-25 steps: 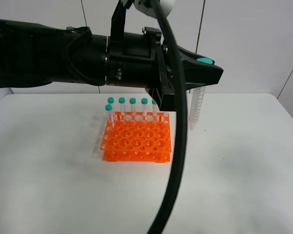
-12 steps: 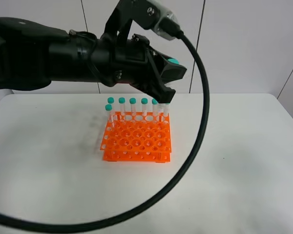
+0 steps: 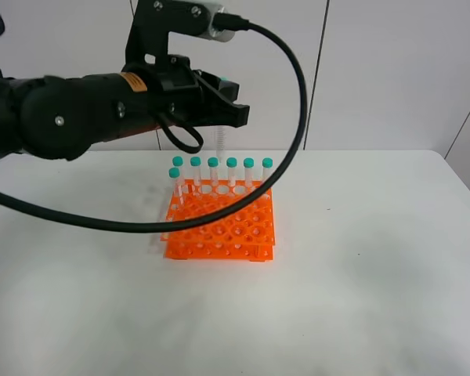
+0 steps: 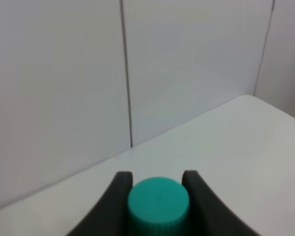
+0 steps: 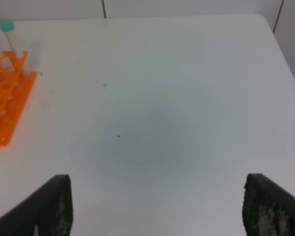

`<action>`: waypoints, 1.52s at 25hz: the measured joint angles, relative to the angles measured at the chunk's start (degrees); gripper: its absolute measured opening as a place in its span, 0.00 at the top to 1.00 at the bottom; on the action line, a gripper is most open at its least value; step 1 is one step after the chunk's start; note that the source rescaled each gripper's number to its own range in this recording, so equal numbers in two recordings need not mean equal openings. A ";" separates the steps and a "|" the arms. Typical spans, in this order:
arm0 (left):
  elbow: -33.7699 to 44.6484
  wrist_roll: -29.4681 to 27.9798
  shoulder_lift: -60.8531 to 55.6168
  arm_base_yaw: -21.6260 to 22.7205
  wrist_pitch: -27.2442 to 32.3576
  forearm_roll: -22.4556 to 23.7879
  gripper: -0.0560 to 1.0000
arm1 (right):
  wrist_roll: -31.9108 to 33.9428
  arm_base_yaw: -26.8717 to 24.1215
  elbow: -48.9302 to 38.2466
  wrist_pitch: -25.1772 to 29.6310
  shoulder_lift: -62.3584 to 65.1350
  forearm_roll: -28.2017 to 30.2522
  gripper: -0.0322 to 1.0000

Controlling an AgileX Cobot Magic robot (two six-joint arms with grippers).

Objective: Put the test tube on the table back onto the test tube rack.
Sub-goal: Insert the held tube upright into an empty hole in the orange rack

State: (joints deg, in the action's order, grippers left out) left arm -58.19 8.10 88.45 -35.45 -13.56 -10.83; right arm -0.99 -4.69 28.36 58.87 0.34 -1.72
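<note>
My left gripper is shut on the test tube, which hangs upright from it just above the back row of the orange test tube rack. In the left wrist view the tube's teal cap sits pinched between the two dark fingers. Several identical teal-capped tubes stand along the rack's back and left side. My right gripper is open over bare table, with the rack off to one side; it does not show in the exterior high view.
The rack stands mid-table on the white top. A black cable loops from the left arm down across the table's left side. A pale panelled wall rises behind the far edge.
The left arm has drawn back to the left, carrying the tube from beside the rack's right side to above its back row. The right gripper has not moved.
</note>
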 joint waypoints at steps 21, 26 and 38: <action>10.93 -12.59 16.64 10.24 -36.10 14.32 0.94 | 0.00 0.00 0.00 0.00 0.00 0.00 0.14; 10.17 -12.36 20.04 10.89 -37.48 14.38 0.94 | 0.00 0.00 0.00 0.00 0.00 0.00 0.14; 3.16 -14.00 22.22 12.92 -27.32 14.32 0.94 | 0.00 0.00 0.00 0.00 0.00 0.00 0.14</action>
State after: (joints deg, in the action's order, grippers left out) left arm -55.03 -5.90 110.67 -22.53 -40.88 3.48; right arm -0.99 -4.69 28.36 58.87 0.34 -1.72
